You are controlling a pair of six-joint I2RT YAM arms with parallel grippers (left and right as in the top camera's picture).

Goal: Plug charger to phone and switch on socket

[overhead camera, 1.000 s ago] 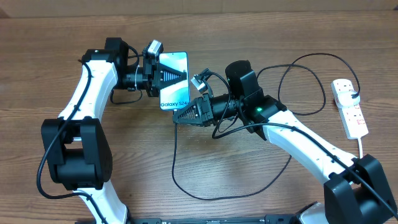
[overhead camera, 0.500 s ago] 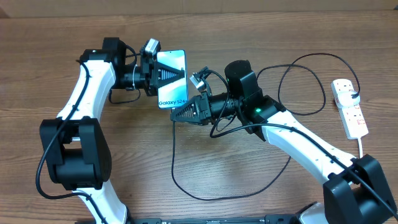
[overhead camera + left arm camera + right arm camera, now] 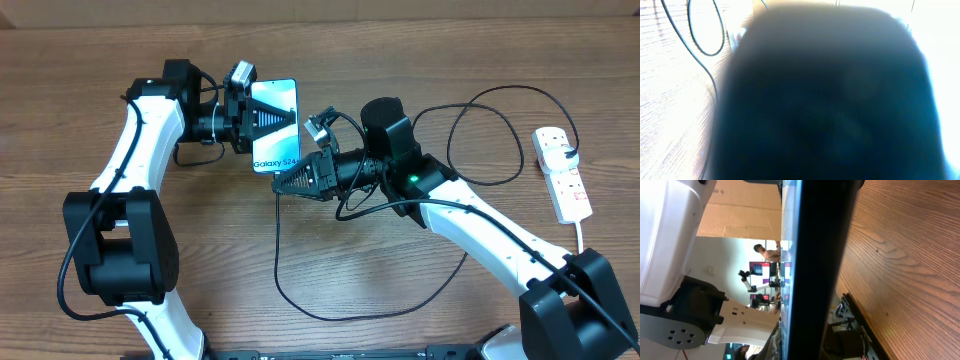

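While the plugging-in is in hand, nothing looks finished.
The left gripper (image 3: 292,121) clamps the phone (image 3: 277,161), lifted; the right gripper (image 3: 281,185) sits at its lower end, perhaps pinching the charger (image 3: 279,262) tip, though I cannot tell; the socket (image 3: 563,176) lies well apart, switching left to do.

Over the past second, the phone (image 3: 277,108) in the left gripper (image 3: 264,122) shifted slightly left; the right gripper (image 3: 283,184), holding the charger (image 3: 276,240), followed at its lower end.

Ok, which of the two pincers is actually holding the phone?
The left pincer, clamped across the phone. The right pincer only points at its lower end, carrying the charger.
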